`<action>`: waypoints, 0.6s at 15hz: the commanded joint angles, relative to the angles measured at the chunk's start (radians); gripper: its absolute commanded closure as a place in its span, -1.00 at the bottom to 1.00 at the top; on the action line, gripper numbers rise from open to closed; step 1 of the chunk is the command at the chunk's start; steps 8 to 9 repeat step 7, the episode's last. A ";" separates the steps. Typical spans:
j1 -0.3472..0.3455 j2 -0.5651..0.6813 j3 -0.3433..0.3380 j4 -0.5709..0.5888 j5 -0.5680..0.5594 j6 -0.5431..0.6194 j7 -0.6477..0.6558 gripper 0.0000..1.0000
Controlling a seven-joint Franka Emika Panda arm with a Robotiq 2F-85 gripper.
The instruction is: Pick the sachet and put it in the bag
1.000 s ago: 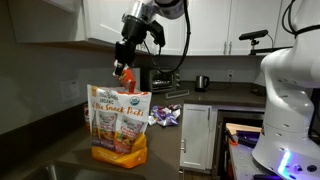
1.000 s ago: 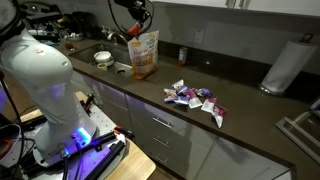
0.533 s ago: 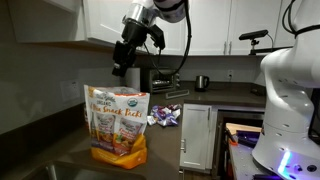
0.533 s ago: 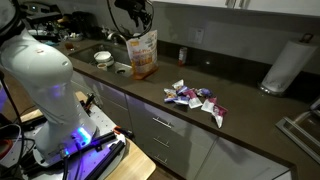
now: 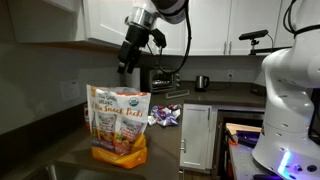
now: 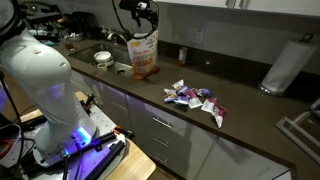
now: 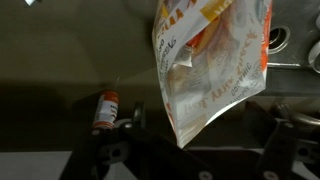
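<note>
– Sachet: where is it? I can't pick it out in either exterior view.
– Same here. The gripper [image 5: 125, 66] shows no red-orange at its tips in both exterior views. The wrist view has orange patches near the mouth of the bag [image 7: 215, 60]. Whether they're lettering or the sachet, cannot tell, so its location is unknown.
– Hand state?
– Exterior views are too small, it's just a dark lump at the end of the arm. The wrist view gives it. The fingers [image 7: 288, 128] sit wide apart at the bottom corners, with only a corner of the bag and dark surface between them. It grips nothing and touches nothing.
– Bag relative to the hand?
– Straight below it, upright on the countertop [image 6: 245, 105]. In both exterior views there's a clear gap between the fingertips and the bag top.
– Anything else in the wrist view?
– A small bottle [image 7: 105, 108] with a red label, standing beside the bag and below the hand, off to one side.
– Exterior-only?
– A pile of crinkly packets [image 6: 195, 97] lies lower than the hand and well off to its side. A paper-towel roll [image 6: 282, 65] stands farther out the same way. The white robot base [image 6: 56, 142] is on the hand's opposite side, much lower.
</note>
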 commanded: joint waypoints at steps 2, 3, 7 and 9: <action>-0.056 -0.016 0.017 -0.006 -0.136 -0.070 0.085 -1.00; -0.063 -0.017 0.015 -0.004 -0.155 -0.092 0.095 -1.00; -0.093 -0.013 0.011 0.006 -0.217 -0.196 0.147 -1.00; -0.093 -0.013 0.011 0.006 -0.217 -0.196 0.147 -1.00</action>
